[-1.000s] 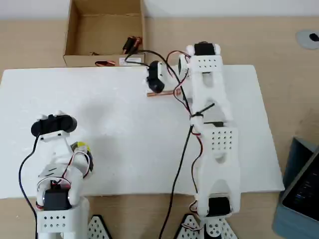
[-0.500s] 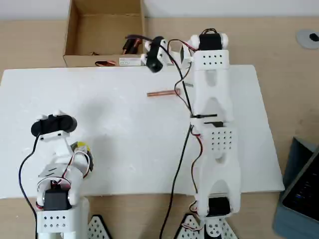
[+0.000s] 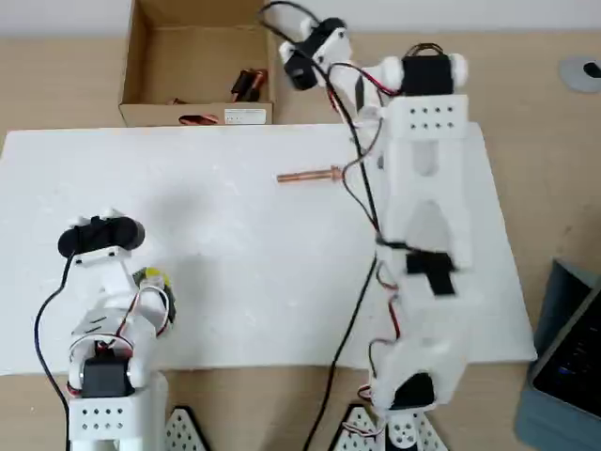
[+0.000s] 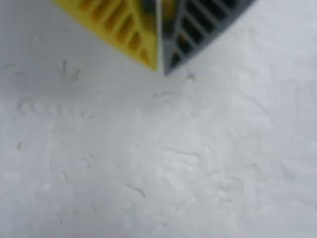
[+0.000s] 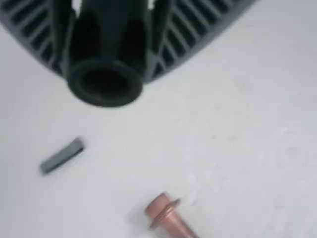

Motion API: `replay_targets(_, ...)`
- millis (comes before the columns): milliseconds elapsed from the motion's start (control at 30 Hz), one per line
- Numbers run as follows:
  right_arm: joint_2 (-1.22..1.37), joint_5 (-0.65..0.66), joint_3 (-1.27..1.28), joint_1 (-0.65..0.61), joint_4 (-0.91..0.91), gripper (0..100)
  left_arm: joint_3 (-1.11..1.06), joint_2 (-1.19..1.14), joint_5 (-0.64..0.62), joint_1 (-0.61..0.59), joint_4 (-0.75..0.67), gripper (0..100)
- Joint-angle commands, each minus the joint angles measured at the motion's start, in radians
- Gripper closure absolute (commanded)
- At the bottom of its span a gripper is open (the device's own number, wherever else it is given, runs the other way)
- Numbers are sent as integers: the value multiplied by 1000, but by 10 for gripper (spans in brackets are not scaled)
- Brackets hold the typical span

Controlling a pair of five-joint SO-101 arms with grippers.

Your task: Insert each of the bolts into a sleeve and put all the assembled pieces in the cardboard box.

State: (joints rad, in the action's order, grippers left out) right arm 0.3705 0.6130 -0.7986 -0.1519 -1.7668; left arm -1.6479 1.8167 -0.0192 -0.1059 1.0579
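Observation:
A copper bolt (image 3: pixel 308 176) lies on the white board (image 3: pixel 235 282), its head pointing right; the right wrist view shows the bolt's head (image 5: pixel 163 210). My right gripper (image 3: pixel 305 56) hangs over the far part of the board, to the right of the bolt. The right gripper (image 5: pixel 106 47) is shut on a black sleeve (image 5: pixel 104 87), whose open end faces the camera. Several dark and copper pieces (image 3: pixel 249 85) lie inside the box. The left arm (image 3: pixel 103 235) rests folded at the near left. Its left gripper (image 4: pixel 159 62) is shut, empty, over bare board.
A small grey strip (image 5: pixel 62 156) lies on the board near the bolt. Black and red cables (image 3: pixel 352 178) trail along the right arm. A dark grey device (image 3: pixel 568 362) stands off the board at the near right.
The right arm rose from beside the bolt and moved to the right of it, still over the board, carrying the sleeve. The bolt stayed on the board. The left arm has not moved.

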Motion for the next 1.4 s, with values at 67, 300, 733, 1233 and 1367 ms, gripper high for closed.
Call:
replay_targets(67,-337,-180,246,-5,-21,987,2,5,5,0,-2,998)
replay_targets(300,-644,-388,559,-5,-12,988,52,1,0,-8,5,995)
replay_targets(733,-995,-555,984,163,98,989,278,-7,3,-8,118,995)
replay_targets(1233,-1382,-680,1299,168,190,989,896,-665,3,0,110,998)
replay_targets(1367,-1500,-680,1394,168,206,989,1053,-858,3,0,110,998)
